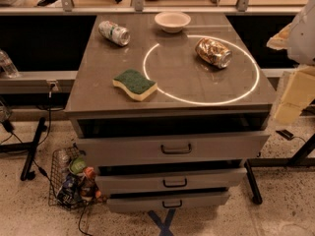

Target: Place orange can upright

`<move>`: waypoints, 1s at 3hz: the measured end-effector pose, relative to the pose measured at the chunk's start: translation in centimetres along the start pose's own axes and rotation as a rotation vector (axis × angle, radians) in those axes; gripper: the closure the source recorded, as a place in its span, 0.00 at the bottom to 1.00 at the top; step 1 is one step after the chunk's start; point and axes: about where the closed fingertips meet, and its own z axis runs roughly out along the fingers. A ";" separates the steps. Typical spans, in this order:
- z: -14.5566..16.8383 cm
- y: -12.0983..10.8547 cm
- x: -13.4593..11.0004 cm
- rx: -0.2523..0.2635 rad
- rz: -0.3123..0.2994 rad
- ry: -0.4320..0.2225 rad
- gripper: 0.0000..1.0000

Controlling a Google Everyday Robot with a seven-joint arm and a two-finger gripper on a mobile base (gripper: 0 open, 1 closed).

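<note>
Orange can is noted lying on its side at 1 o'clock inside the lit ring, gripper parked off the table at 3 o'clock, grip state open; the can is best grasped across its body and tipped onto one silver end.

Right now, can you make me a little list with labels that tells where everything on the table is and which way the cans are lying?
orange can: lying on its side, inside the glowing ring, right half of the table
green-and-white can: lying on its side, back left corner
bowl: right way up, middle of the back edge
sponge: flat, front left, at the ring's left edge
table: drawers below, pulled out a little
gripper: not in view
task: not done yet, orange can is not upright
</note>
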 end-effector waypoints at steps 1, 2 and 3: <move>0.9 -1.0 -1.0 0.015 -0.002 -0.007 0.00; 3.3 -3.5 -3.4 0.036 -0.008 -0.014 0.00; 8.2 -8.0 -7.0 0.074 0.023 -0.040 0.00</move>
